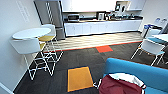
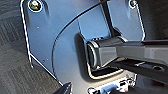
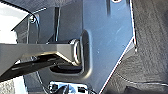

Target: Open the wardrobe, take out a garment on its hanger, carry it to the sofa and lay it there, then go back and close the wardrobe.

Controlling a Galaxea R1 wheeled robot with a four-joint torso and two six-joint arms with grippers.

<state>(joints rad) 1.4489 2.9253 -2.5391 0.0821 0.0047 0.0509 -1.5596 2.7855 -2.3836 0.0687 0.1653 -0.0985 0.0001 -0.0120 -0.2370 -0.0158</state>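
Note:
The bright blue sofa [image 1: 140,71] fills the lower right of the head view. On its seat lies the garment [image 1: 118,86], a dark maroon jacket with white sleeve and collar parts, crumpled and flat. A thin white bit at the jacket's left edge [image 1: 97,84] looks like the hanger's hook; the rest of the hanger is hidden under the cloth. In the left wrist view and the right wrist view I see the robot's own dark plate and bar over grey carpet.
A round white high table [image 1: 31,32] and white wire-legged stools [image 1: 27,46] stand by the left wall. A kitchen counter [image 1: 100,26] and a grey fridge [image 1: 53,17] line the back. A white chair [image 1: 151,47] stands at right. An orange carpet tile [image 1: 79,78] lies ahead.

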